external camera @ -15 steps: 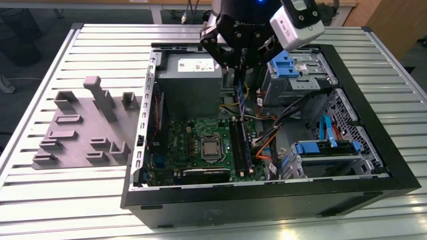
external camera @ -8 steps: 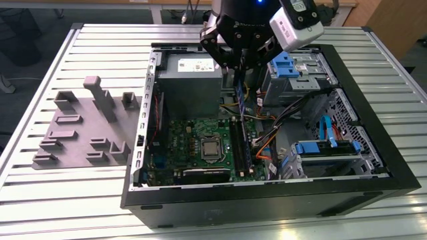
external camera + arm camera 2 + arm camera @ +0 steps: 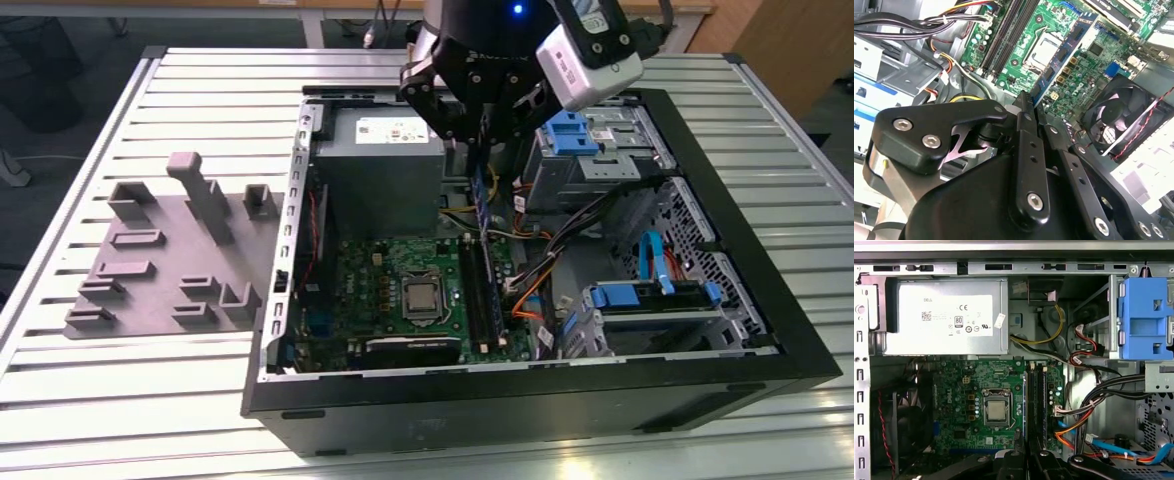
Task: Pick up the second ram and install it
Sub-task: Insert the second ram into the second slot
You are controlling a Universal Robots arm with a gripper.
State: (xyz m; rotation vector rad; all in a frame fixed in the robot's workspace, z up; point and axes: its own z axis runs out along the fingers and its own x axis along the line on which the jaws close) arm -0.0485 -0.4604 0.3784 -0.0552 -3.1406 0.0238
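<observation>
My gripper point(image 3: 478, 138) hangs inside the open computer case point(image 3: 747, 300), shut on the second ram point(image 3: 477, 190), a thin blue-green board held edge-down. In the second wrist view the ram point(image 3: 1069, 55) runs out from between the black fingers point(image 3: 1023, 130) across the motherboard. In the first wrist view the ram point(image 3: 1025, 400) appears edge-on as a thin blue line beside the long black slots point(image 3: 1038, 400), with the gripper point(image 3: 1026, 457) just behind it. In the exterior view the stick hangs over the far end of the slots point(image 3: 478, 290). Whether it touches a slot I cannot tell.
A grey power supply point(image 3: 380, 170) sits close beside the gripper, towards the exterior view's left. The processor point(image 3: 420, 297) lies left of the slots. Bundled cables point(image 3: 547, 270) and blue drive brackets point(image 3: 567, 135) crowd the right side. A grey holder plate point(image 3: 160, 260) lies outside the case.
</observation>
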